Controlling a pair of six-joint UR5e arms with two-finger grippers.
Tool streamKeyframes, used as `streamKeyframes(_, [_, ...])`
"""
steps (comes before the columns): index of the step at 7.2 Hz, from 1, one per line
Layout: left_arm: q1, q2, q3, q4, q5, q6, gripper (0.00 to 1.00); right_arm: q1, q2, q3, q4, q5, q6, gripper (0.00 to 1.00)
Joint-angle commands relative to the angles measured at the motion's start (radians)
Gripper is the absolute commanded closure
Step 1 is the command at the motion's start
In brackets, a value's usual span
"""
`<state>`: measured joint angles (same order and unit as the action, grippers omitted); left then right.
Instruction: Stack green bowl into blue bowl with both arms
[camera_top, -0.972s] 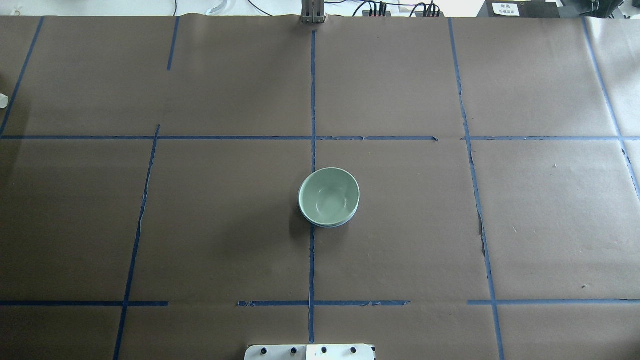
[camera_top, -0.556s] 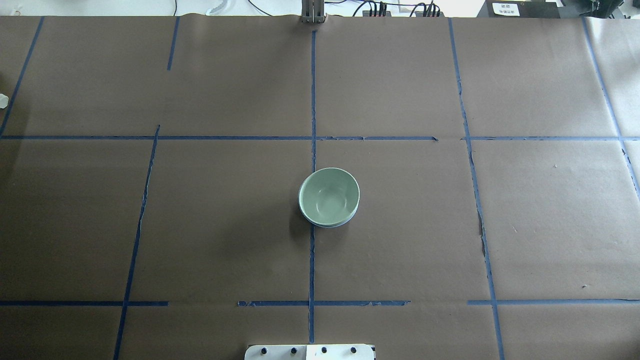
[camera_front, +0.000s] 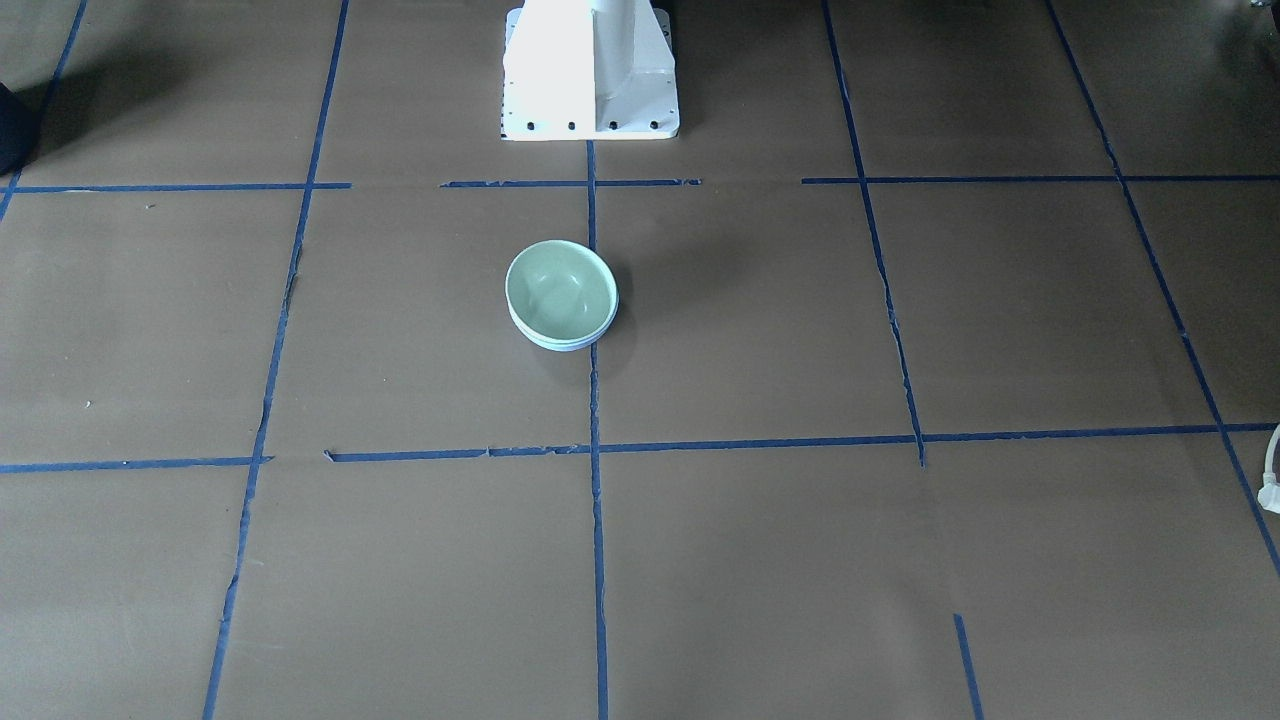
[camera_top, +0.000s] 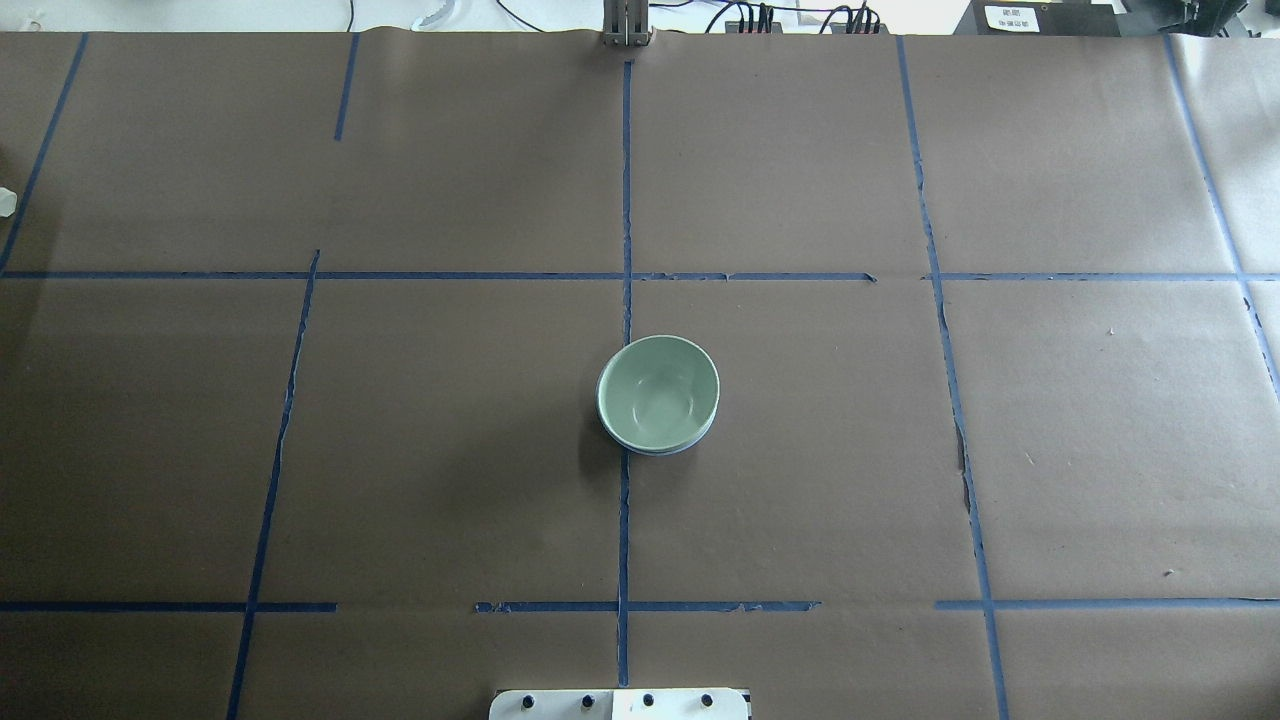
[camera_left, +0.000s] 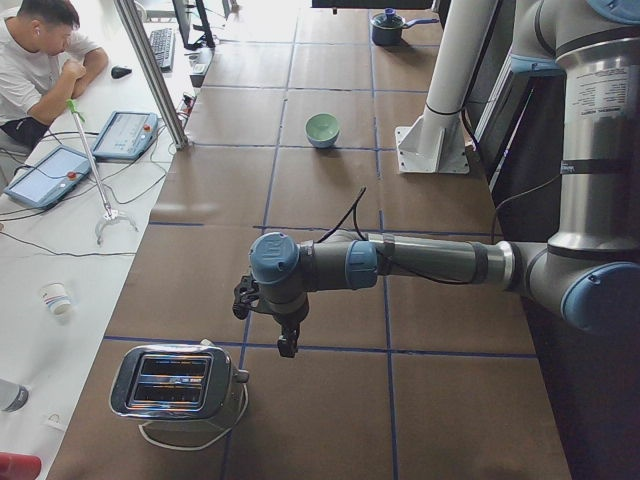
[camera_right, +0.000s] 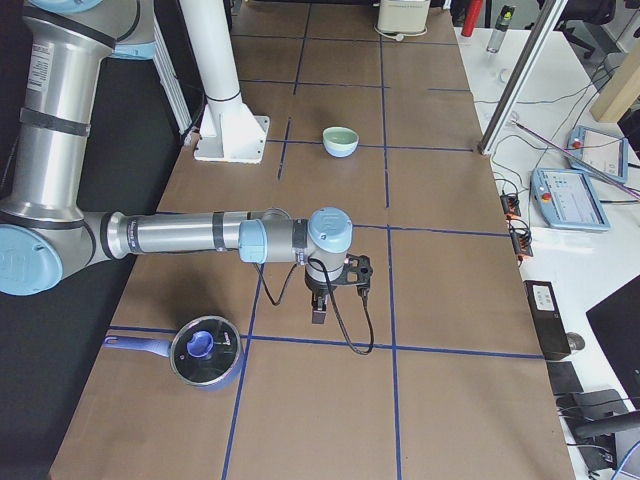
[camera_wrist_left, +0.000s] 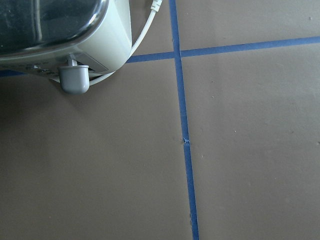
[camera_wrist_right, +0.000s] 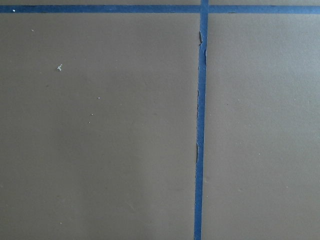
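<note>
Frontally, the green bowl sits nested in the blue bowl on the surface; overhead agrees. Left-end view: the left tool hangs beside a toaster, well apart from the bowls. Right-end view: the right tool hangs near a pot, likewise well apart from them. Whether either tool stands apart or together cannot be told.
</note>
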<state>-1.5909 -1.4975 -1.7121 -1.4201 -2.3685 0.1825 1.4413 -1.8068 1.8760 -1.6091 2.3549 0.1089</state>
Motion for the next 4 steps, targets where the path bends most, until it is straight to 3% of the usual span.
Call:
streamKeyframes(1, [0.0,0.0,-0.001,0.001,0.0,-0.002,0.0,-0.001,0.001,0.0,0.0,0.001,0.0,0.0])
streamKeyframes(4, [0.002,0.0,-0.004,0.0,0.0,0.0,0.0,-0.005,0.003,0.0,0.0,0.004,0.002,0.0])
